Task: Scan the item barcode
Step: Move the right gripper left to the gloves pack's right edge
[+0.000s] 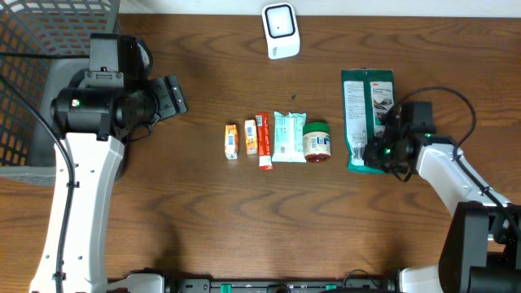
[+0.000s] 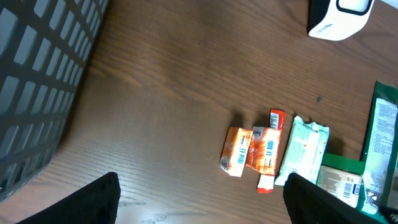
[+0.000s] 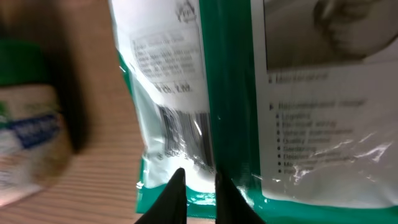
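While the left pincer (image 2: 202, 202) gapes, the right pincer (image 3: 198, 186) is just opening over one green pouch (image 1: 366, 102) beside five items (image 1: 263, 140).

Dark wood-grain table (image 1: 203, 212), grey mesh basket (image 1: 32, 49)

White links (image 1: 77, 195), black joints (image 1: 89, 110), black left end effector (image 1: 175, 95), maybe green lights (image 1: 76, 103).

Even, fairly bright light from above falls on the dark brown wood-grain surface (image 1: 244, 236), leaving only soft, faint shadows, and the overhead and left wrist views are reasonably sharp. The right wrist view is very close and blurred. Print on the green and white plastic pouch (image 3: 298, 93) is smeared, small white glints of glare sit on its film, and the green-lidded jar (image 3: 25, 137) at the left edge is out of focus.
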Motion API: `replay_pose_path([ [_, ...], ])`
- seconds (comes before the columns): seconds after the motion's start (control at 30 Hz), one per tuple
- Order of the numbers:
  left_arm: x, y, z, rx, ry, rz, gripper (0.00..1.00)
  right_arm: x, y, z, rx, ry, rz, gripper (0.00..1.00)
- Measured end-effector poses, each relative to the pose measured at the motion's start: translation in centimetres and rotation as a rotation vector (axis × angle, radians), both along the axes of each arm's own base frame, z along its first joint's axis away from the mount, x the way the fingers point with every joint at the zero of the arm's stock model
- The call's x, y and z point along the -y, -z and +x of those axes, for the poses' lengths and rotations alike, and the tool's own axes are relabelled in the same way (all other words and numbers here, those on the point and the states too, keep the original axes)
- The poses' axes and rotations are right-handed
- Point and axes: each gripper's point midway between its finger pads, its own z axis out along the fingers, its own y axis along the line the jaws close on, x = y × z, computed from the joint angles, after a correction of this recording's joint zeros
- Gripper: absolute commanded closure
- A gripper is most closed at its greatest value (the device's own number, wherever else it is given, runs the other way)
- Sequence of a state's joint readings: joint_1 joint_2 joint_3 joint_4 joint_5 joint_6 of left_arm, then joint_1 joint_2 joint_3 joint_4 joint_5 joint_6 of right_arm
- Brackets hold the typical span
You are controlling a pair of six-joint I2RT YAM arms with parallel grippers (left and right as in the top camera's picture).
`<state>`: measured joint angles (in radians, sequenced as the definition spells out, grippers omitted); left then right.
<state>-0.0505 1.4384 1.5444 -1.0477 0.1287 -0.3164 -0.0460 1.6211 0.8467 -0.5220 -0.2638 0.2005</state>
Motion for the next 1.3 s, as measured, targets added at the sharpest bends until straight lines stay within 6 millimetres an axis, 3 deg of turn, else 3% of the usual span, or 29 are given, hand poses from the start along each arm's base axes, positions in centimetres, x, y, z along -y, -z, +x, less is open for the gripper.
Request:
replay_pose_path([
  [0.13,0.0,0.0,0.0,0.000,0.000,0.000,0.16,0.0,1.2,-1.3,-0.033,0.008,0.003,0.93],
  [0.3,0.0,0.0,0.0,0.000,0.000,0.000,0.16,-0.7,0.4,-1.1,-0.041,0.012,0.047,0.89],
  [0.43,0.0,0.0,0.0,0.000,0.000,0.000,0.15,-1.0,-2.5,1.6,0.019,0.007,0.072,0.88],
  [0.53,0.0,0.0,0.0,0.000,0.000,0.000,0.16,-1.1,-4.9,4.1,0.104,0.001,0.080,0.93],
  [0.63,0.0,0.0,0.0,0.000,0.000,0.000,0.15,-0.9,-5.4,4.7,0.128,0.004,0.071,0.95],
  [0.9,0.0,0.0,0.0,0.000,0.000,0.000,0.15,0.0,-3.1,4.8,0.172,0.019,-0.034,0.91],
  [1.13,0.0,0.0,0.0,0.000,0.000,0.000,0.15,-0.2,0.8,2.2,0.155,0.012,-0.053,0.90],
  [1.23,0.0,0.0,0.0,0.000,0.000,0.000,0.15,-0.1,1.5,1.7,0.162,0.014,-0.056,0.90],
  [1.3,0.0,0.0,0.0,0.000,0.000,0.000,0.15,-0.1,1.6,1.6,0.169,0.013,-0.057,0.96],
])
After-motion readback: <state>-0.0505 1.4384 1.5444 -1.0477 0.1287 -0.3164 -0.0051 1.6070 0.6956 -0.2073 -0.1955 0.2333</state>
